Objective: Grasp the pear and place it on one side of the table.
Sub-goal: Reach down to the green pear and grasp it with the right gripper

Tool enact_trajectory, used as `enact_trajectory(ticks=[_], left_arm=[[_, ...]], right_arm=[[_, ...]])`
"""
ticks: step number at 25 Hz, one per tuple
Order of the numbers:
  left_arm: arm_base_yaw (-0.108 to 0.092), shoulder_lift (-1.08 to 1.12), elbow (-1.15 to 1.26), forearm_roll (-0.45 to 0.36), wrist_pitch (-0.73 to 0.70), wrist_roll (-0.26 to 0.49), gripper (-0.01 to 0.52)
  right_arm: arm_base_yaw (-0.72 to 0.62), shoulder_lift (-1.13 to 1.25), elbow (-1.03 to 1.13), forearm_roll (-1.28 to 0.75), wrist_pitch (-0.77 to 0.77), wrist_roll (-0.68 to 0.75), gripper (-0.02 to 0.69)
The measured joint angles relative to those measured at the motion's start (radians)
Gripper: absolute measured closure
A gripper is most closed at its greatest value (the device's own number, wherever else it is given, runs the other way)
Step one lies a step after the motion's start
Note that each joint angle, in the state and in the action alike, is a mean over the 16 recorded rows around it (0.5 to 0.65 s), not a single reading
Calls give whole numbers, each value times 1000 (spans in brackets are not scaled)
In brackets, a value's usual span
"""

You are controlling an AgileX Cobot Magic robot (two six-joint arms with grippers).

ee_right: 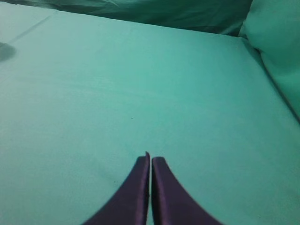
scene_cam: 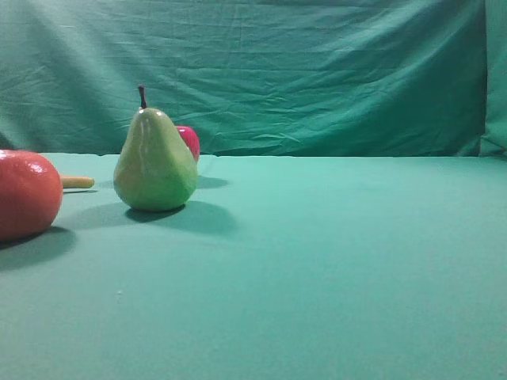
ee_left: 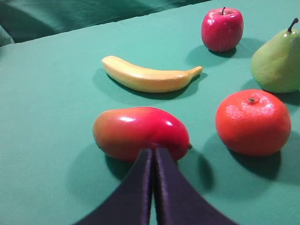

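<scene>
On my left wrist view the left gripper (ee_left: pixel 153 151) has its fingers pressed together, holding nothing, the tips hanging just short of a red-and-green mango (ee_left: pixel 140 132). On the right wrist view the right gripper (ee_right: pixel 150 157) is likewise closed tight and empty, with only bare table (ee_right: pixel 140 93) ahead of it.

Moving outward from the left fingers: past the mango lies a banana (ee_left: pixel 147 77), a large orange fruit (ee_left: pixel 253 122) sits to the right, a red apple (ee_left: pixel 222 29) stands farther back, and the pear (ee_left: pixel 278 63) stands upright at the right edge of that view, just behind the orange fruit. From the high camera the pear (scene_cam: pixel 155 158) stands left of centre, with the apple (scene_cam: pixel 189 141) peeking out behind it and the orange fruit (scene_cam: pixel 28 194) near its left.

I judge the reach has not begun. My worries: with the jaws closed, either arm would knock the pear over instead of taking it, so I must open first. The pear is crowded; a left-arm approach could shove the orange fruit or mango. Its glossy, tapered body may slip out of a high pinch.
</scene>
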Motion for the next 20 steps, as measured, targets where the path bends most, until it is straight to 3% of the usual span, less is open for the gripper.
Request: enact_trajectory(ticks=[20], left_arm=[[0, 0, 0, 0, 0, 0, 514]], right_arm=[[0, 0, 3, 24, -32, 6, 665]])
